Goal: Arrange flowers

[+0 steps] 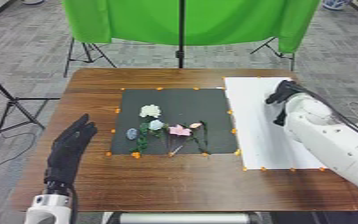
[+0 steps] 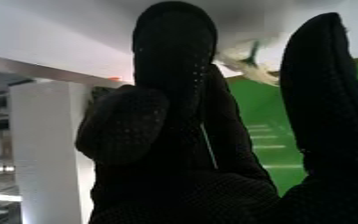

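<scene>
the right hand (image 1: 287, 93) is part open at the white sheet (image 1: 257, 135), its hold unclear. the left hand (image 1: 67, 150), fingers straight, is near the counter's (image 1: 175, 187) left edge.

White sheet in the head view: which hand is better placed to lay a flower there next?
Right, I judge: the right hand is over the white sheet, whereas the left hand is across the dark mat from it.

head view — bright, even | right wrist view — backlit, glare patches
</scene>
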